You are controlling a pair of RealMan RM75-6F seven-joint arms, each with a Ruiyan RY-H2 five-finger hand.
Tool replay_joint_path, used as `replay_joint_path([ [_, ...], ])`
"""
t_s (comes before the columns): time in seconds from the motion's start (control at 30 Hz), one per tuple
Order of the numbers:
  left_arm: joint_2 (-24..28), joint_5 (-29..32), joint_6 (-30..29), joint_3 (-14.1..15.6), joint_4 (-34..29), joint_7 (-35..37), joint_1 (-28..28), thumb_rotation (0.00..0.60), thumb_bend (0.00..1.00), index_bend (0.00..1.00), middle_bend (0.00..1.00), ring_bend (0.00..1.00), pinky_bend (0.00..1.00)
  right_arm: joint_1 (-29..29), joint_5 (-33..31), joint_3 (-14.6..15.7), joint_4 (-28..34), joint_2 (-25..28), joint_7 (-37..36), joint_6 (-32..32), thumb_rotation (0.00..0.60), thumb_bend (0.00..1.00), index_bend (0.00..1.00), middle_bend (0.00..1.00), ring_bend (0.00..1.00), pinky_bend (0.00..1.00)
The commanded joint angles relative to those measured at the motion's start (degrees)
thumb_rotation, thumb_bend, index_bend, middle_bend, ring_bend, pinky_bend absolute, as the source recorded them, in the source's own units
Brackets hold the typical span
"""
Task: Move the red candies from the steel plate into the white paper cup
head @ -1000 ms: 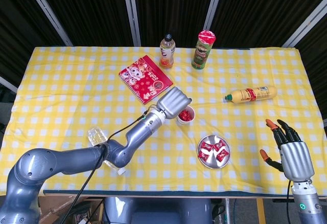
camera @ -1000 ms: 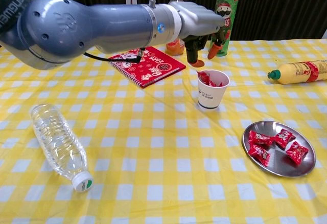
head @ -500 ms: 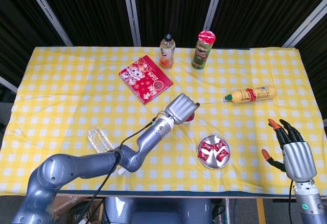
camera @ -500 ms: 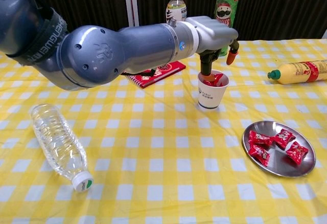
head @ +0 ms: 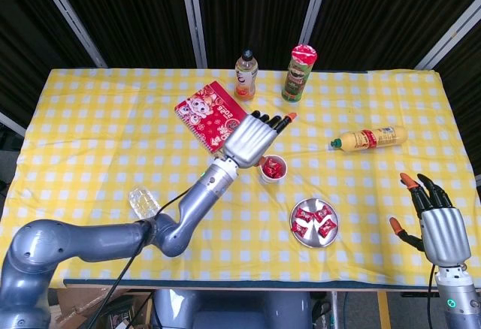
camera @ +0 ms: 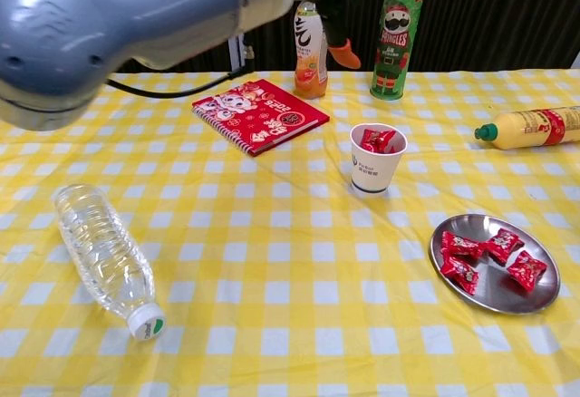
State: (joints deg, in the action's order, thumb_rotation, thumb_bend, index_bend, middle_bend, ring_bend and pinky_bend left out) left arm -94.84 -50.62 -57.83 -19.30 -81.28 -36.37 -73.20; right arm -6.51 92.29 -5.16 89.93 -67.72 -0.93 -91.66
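The white paper cup (head: 272, 168) (camera: 377, 157) stands mid-table with red candies (camera: 376, 139) inside it. The steel plate (head: 313, 243) (camera: 480, 293) lies to its front right and holds several red candies (head: 304, 215) (camera: 503, 245). My left hand (head: 252, 137) hovers above and just left of the cup, fingers stretched out and empty. In the chest view only its dark fingers and an orange tip (camera: 337, 39) show at the top. My right hand (head: 440, 227) hangs open over the table's front right corner, far from the plate.
A red notebook (head: 214, 116) (camera: 260, 114) lies behind the cup on the left. A drink bottle (head: 245, 75) and a green chips can (head: 297, 72) stand at the back. A yellow bottle (head: 368, 138) lies at the right, a clear water bottle (head: 143, 203) (camera: 104, 256) at the front left.
My left hand was curled low over the cup; it has lifted up and back, and its fingers have spread. The right hand has barely shifted.
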Motion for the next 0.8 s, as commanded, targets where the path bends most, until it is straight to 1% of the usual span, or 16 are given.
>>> replay_joint_path([
  [0.03, 13.0, 0.7, -11.4, 3.0, -19.1, -2.4, 11.2, 0.600, 0.08, 0.00, 0.00, 0.02, 0.01, 0.0, -0.6, -0.2, 0.5, 0.3, 1.0, 0.4, 0.600, 0.32, 0.11, 0.23, 0.12, 0.19],
  [0.1, 17.5, 1.1, -14.8, 5.3, -25.3, -3.1, 15.3, 0.600, 0.08, 0.00, 0.00, 0.00, 0.00, -0.1, -1.0, -0.4, 0.9, 0.4, 1.8, 0.6, 0.600, 0.32, 0.10, 0.21, 0.10, 0.18],
  [0.13, 19.1, 0.7, -16.1, 6.5, -27.4, -3.1, 16.9, 0.600, 0.08, 0.00, 0.00, 0.00, 0.00, -0.1, -1.1, -0.4, 1.0, 0.4, 2.1, 0.7, 0.600, 0.32, 0.10, 0.20, 0.10, 0.18],
  [0.17, 21.2, -0.2, -17.9, 8.4, -29.9, -2.9, 19.4, 0.600, 0.08, 0.00, 0.00, 0.00, 0.00, -0.1, -1.4, -0.4, 1.3, 0.5, 2.6, 1.0, 0.600, 0.31, 0.09, 0.20, 0.10, 0.17],
  [0.2, 22.4, -1.1, -19.0, 9.6, -31.2, -2.5, 21.0, 0.600, 0.08, 0.00, 0.00, 0.00, 0.00, -0.1, -1.6, -0.4, 1.6, 0.6, 2.8, 1.2, 0.600, 0.31, 0.08, 0.20, 0.10, 0.17],
  [0.3, 25.9, -5.8, -24.1, 15.4, -34.3, 1.7, 28.4, 0.600, 0.08, 0.00, 0.00, 0.00, 0.00, -0.1, -2.3, -0.4, 2.9, 0.9, 3.4, 1.9, 0.600, 0.31, 0.08, 0.20, 0.09, 0.17],
  [0.37, 26.9, -9.1, -26.5, 18.2, -34.3, 4.3, 32.0, 0.600, 0.08, 0.00, 0.00, 0.00, 0.00, 0.0, -2.3, -0.4, 3.4, 1.0, 3.8, 1.9, 0.600, 0.31, 0.08, 0.20, 0.09, 0.17],
  [0.43, 27.8, -13.1, -29.6, 21.8, -33.3, 7.2, 36.3, 0.600, 0.08, 0.00, 0.00, 0.00, 0.00, 0.0, -1.9, -0.4, 4.1, 1.1, 4.2, 1.6, 0.600, 0.31, 0.08, 0.20, 0.09, 0.17],
  [0.53, 28.4, -20.4, -34.2, 26.8, -30.0, 12.9, 42.5, 0.600, 0.08, 0.00, 0.00, 0.00, 0.00, 0.1, -1.2, -0.1, 5.5, 1.2, 5.2, 1.3, 0.600, 0.31, 0.08, 0.20, 0.10, 0.17],
  [0.57, 28.4, -21.9, -35.2, 27.7, -28.9, 14.4, 43.9, 0.600, 0.08, 0.00, 0.00, 0.00, 0.00, 0.1, -0.9, 0.0, 5.8, 1.2, 5.5, 1.4, 0.600, 0.30, 0.08, 0.20, 0.11, 0.18],
  [0.6, 28.2, -23.9, -36.7, 28.9, -27.3, 16.5, 45.9, 0.600, 0.08, 0.00, 0.00, 0.00, 0.00, 0.0, -0.7, 0.2, 6.4, 1.3, 6.1, 1.5, 0.600, 0.29, 0.08, 0.20, 0.13, 0.20],
  [0.67, 27.9, -26.4, -38.7, 30.3, -24.6, 19.6, 48.8, 0.600, 0.08, 0.00, 0.00, 0.00, 0.00, -0.1, -0.1, 0.6, 7.7, 1.6, 6.9, 2.0, 0.600, 0.27, 0.08, 0.22, 0.21, 0.30],
  [0.7, 27.7, -27.0, -39.3, 30.8, -23.5, 20.6, 49.9, 0.600, 0.08, 0.00, 0.00, 0.00, 0.00, -0.2, -0.1, 0.7, 8.4, 1.8, 7.3, 2.4, 0.600, 0.26, 0.08, 0.26, 0.27, 0.38],
  [0.73, 27.5, -27.8, -40.0, 31.4, -21.9, 22.1, 51.4, 0.600, 0.08, 0.00, 0.00, 0.00, 0.00, -0.5, 0.1, 1.0, 9.8, 2.0, 7.8, 3.1, 0.600, 0.26, 0.08, 0.32, 0.35, 0.48],
  [0.77, 27.4, -28.4, -40.2, 31.7, -20.9, 22.9, 52.1, 0.600, 0.08, 0.00, 0.00, 0.00, 0.00, -0.6, 0.1, 1.1, 10.6, 2.2, 8.3, 3.6, 0.600, 0.25, 0.08, 0.37, 0.40, 0.54],
  [0.8, 27.3, -28.9, -40.5, 31.9, -19.4, 24.0, 53.1, 0.600, 0.08, 0.00, 0.00, 0.00, 0.00, -0.9, 0.1, 1.4, 12.0, 2.2, 9.3, 4.6, 0.600, 0.25, 0.09, 0.44, 0.47, 0.63],
])
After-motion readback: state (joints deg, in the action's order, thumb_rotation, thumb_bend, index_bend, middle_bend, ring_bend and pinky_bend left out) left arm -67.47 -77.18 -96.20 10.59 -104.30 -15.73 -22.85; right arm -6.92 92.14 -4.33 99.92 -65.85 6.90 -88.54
